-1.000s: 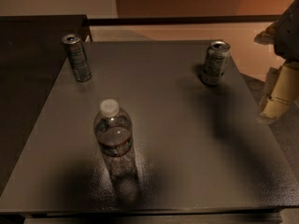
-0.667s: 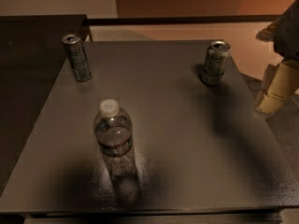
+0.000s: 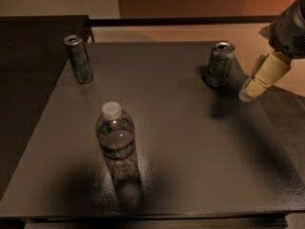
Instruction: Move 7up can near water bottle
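The 7up can (image 3: 219, 64), silvery-white and green with a silver top, stands upright at the far right of the dark table (image 3: 190, 142). The water bottle (image 3: 116, 144), clear with a white cap and a dark label band, stands upright near the front left. My gripper (image 3: 252, 87), cream-coloured, hangs at the right edge of the table, just right of the 7up can and a little nearer the front, apart from it. It holds nothing that I can see.
A slimmer, taller dark-silver can (image 3: 78, 59) stands at the far left corner of the table. A darker counter (image 3: 28, 80) adjoins the table on the left. The floor lies beyond the right edge.
My gripper has moved left and slightly back, closer to the 7up can. The cans and the bottle have not moved.
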`<state>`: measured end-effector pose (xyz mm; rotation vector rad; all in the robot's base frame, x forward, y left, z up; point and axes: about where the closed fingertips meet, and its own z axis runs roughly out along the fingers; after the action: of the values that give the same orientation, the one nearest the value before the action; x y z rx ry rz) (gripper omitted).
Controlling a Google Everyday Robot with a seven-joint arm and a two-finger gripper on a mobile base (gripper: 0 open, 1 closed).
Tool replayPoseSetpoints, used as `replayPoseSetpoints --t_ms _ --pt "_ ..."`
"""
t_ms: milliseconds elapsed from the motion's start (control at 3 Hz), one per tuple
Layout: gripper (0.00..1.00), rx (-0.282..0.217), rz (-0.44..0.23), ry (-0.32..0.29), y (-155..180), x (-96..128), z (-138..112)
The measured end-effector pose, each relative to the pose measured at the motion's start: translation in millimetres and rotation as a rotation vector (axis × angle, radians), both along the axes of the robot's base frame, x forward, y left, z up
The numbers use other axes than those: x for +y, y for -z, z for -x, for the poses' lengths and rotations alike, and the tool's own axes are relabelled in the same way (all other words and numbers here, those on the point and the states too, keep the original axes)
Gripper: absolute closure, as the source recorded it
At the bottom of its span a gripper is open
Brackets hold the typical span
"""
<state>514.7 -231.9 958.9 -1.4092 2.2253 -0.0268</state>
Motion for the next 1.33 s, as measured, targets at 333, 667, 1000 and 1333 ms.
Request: replayPoseSetpoints --t_ms 333,667,1000,1333 --pt "0.0 -0.019 -0.064 0.067 11 -5 -32" --pt "0.0 -0.035 -0.115 0.137 24 -12 -64" --pt "0.0 -0.026 -0.171 0.197 41 -16 -92" --pt "0.0 -0.002 -0.226 0.23 53 -15 -113"
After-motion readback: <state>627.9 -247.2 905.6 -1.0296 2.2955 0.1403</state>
